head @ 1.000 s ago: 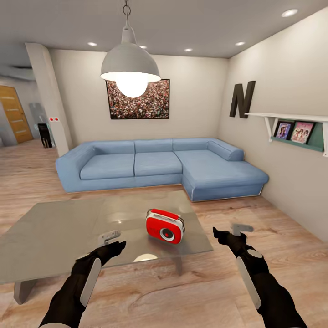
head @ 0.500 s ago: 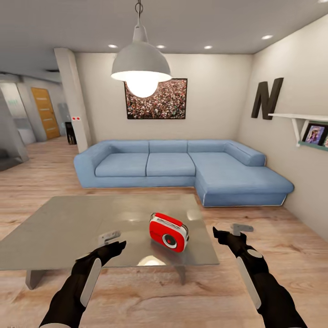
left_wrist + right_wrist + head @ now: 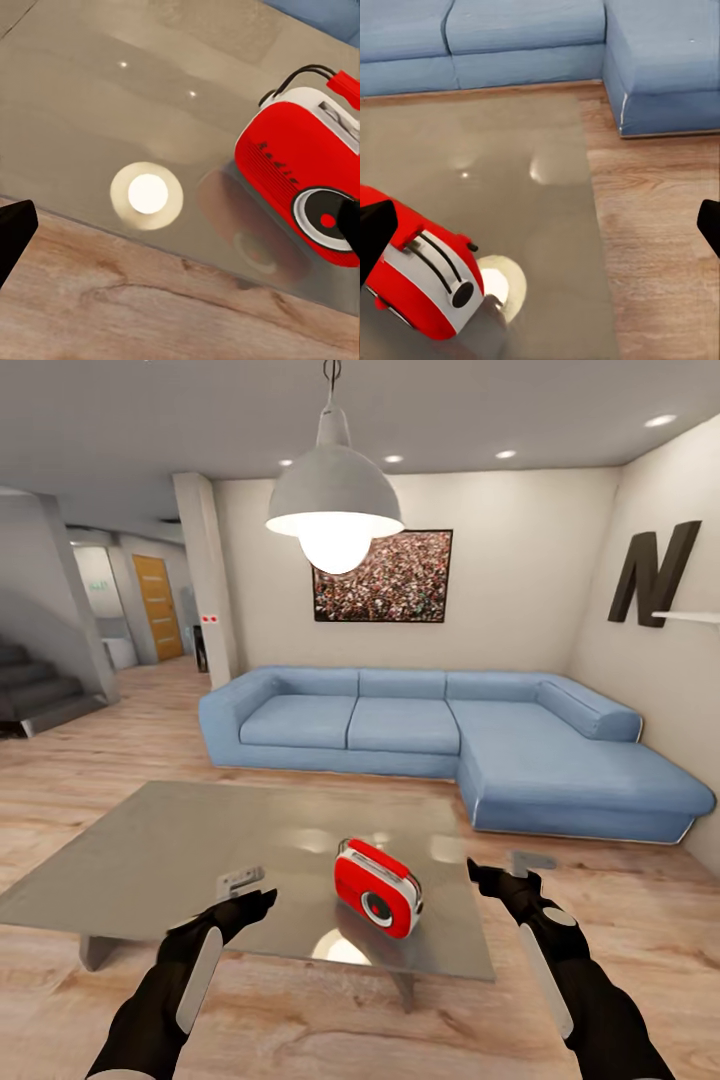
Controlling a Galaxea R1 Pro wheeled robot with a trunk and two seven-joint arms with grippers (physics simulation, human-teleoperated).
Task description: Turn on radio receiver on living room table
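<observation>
The red radio receiver with white trim and a round front dial stands on the near right part of the glossy grey table. It also shows in the left wrist view and the right wrist view. My left gripper hovers open over the table's near edge, left of the radio. My right gripper is open too, off the table's right side and beside the radio. Neither touches the radio. Black fingertips sit far apart at the edges of the wrist views.
A blue L-shaped sofa stands behind the table, with a crowd picture on the wall. A grey pendant lamp hangs above the table. Stairs and an orange door are far left. Wood floor surrounds the table.
The whole view has swung, so the room slid right: stairs came in at the left and the wall shelf left at the right. Both arms keep their pose.
</observation>
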